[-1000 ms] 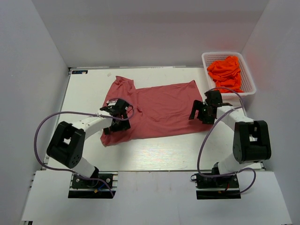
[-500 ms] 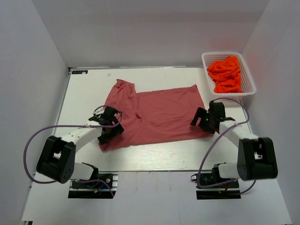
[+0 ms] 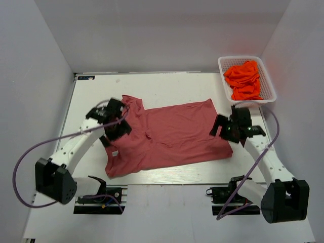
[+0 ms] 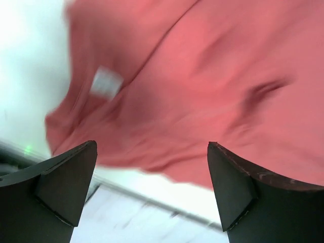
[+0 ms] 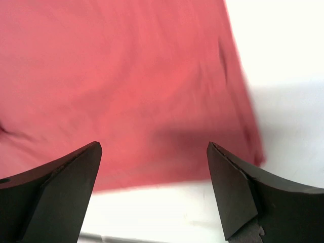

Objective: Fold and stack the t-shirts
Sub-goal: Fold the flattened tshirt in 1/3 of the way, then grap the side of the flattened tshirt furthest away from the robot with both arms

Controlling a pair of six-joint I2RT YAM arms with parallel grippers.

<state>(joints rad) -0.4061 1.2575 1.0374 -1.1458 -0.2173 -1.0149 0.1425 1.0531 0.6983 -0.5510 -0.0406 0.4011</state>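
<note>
A large rose-red t-shirt [image 3: 172,134] lies spread flat across the middle of the table, with its small white neck label [image 3: 115,152] near the left front corner. My left gripper [image 3: 117,129] hovers over the shirt's left end, open with nothing between its fingers. In the left wrist view the shirt [image 4: 202,76] and the label [image 4: 106,83] lie below the open left gripper [image 4: 152,147], blurred. At the shirt's right edge my right gripper [image 3: 228,129] is open and empty. The right wrist view shows my right gripper [image 5: 153,146] above the shirt's near hem [image 5: 152,101]. Bright orange t-shirts [image 3: 244,79] are piled in a basket.
A white mesh basket [image 3: 221,65] stands at the back right corner, against the right wall. White walls close in the table on the left, back and right. Bare white tabletop [image 3: 167,83] lies behind the shirt, and a narrow strip [image 3: 172,174] lies before it.
The red shirt now lies nearer the front edge and flatter. My left gripper has risen over its left end. The right gripper has risen too.
</note>
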